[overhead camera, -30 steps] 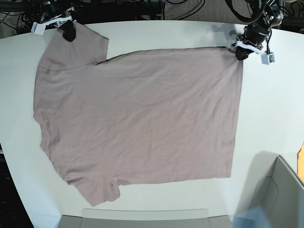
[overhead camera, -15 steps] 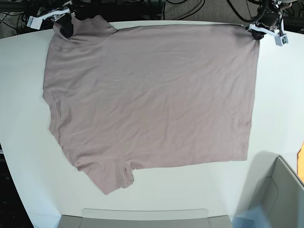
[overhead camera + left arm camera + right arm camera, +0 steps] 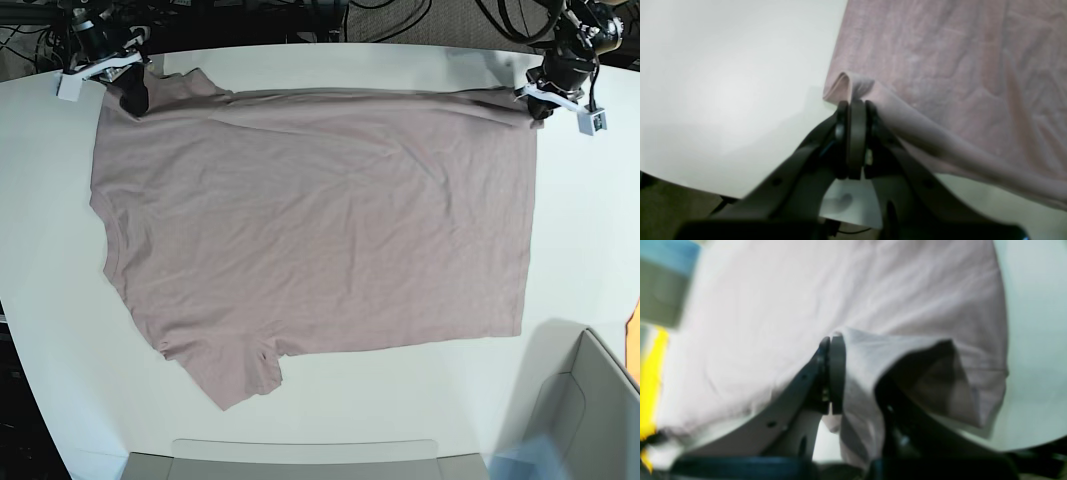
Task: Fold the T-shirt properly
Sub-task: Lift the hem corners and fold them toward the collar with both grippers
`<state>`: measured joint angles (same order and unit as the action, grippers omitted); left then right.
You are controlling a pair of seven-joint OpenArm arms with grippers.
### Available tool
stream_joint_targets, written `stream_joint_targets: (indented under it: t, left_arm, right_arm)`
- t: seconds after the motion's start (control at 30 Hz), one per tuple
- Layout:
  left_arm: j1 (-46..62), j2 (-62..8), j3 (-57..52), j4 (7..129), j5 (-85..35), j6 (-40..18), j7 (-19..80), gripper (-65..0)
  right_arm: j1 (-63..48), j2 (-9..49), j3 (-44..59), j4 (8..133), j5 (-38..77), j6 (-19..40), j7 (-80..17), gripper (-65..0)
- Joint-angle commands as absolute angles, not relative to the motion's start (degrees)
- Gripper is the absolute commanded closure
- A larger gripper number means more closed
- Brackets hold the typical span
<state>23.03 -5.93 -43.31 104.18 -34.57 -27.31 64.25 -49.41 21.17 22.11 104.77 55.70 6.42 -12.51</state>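
Note:
The mauve-pink T-shirt (image 3: 320,220) lies spread flat on the white table (image 3: 580,220), collar side to the left and hem to the right. My left gripper (image 3: 533,108) is shut on the far hem corner. In the left wrist view the T-shirt (image 3: 957,66) bunches into a small fold at the closed left gripper (image 3: 856,105). My right gripper (image 3: 133,100) is shut on the far sleeve. In the right wrist view the T-shirt (image 3: 806,290) drapes over the closed right gripper (image 3: 831,340).
A grey box (image 3: 590,410) stands at the near right corner, and a grey bin rim (image 3: 300,460) runs along the near edge. Dark cables and arm bases crowd the far edge of the table. Something yellow (image 3: 650,373) shows at the left of the right wrist view.
Both grippers pulled the far edge of the T-shirt toward the back, bunching up the far sleeve, then came back a little toward the front. The far edge now lies slacker.

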Motion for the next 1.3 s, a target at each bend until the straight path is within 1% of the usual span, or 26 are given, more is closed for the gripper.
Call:
stream_joint_targets:
  t: [0.0,0.03,0.13,0.2,0.3,0.43,0.6,0.67,0.77,0.93,1.07,1.27]
  left_arm:
    - [22.29,-6.73,-43.82,105.27,-35.47,-27.38,63.34,0.0]
    - [21.93,-6.73,-43.82,105.27,-35.47,-26.95,63.43,0.0]
    - [19.91,-6.73,-43.47,105.27,-35.47,-21.67,63.43,0.0]
    - [18.59,-6.81,-43.38,105.27,-35.47,-19.47,63.43,0.0]
    - [16.66,-7.08,-43.38,105.27,-35.47,-18.51,63.52,0.0]
    - [12.88,-8.66,-43.30,104.92,-35.47,-18.33,67.12,0.0]
    - [8.92,-9.54,-42.95,104.57,-35.38,-15.25,68.62,0.0]
    - [7.69,-9.89,-41.27,104.04,-35.38,-14.46,68.62,0.0]
    - [5.76,-12.35,-38.90,101.58,-35.38,-12.62,68.62,0.0]
    - [2.33,-13.32,-37.05,96.57,-35.38,-12.35,68.09,0.0]
    - [-0.84,-13.41,-37.05,91.74,-35.38,-12.35,68.00,0.0]
    - [-4.88,-14.99,-36.97,86.29,-35.38,-12.35,67.91,0.0]
  right_arm:
    - [-48.31,22.11,22.55,106.33,56.04,6.64,-11.91,0.0]
    - [-47.16,22.11,22.55,106.33,55.34,6.37,-13.23,0.0]
    - [-43.03,22.02,22.55,106.33,52.79,6.29,-17.19,0.0]
    - [-40.66,21.93,22.64,106.33,51.38,6.29,-19.30,0.0]
    - [-37.32,21.85,22.64,106.33,50.68,6.20,-22.81,0.0]
    - [-33.10,21.85,22.64,106.33,49.36,6.11,-27.30,0.0]
    - [-26.33,21.76,22.64,106.07,42.68,6.11,-33.36,0.0]
    - [-24.04,21.14,22.64,105.98,40.75,6.11,-35.38,0.0]
    - [-20.09,19.82,22.64,105.98,36.09,6.11,-38.11,0.0]
    - [-13.67,18.15,22.29,103.96,29.41,6.55,-41.71,0.0]
    - [-9.54,18.15,21.93,99.12,27.38,6.64,-41.80,0.0]
    - [-4.70,18.24,19.56,93.32,24.31,8.75,-41.63,0.0]
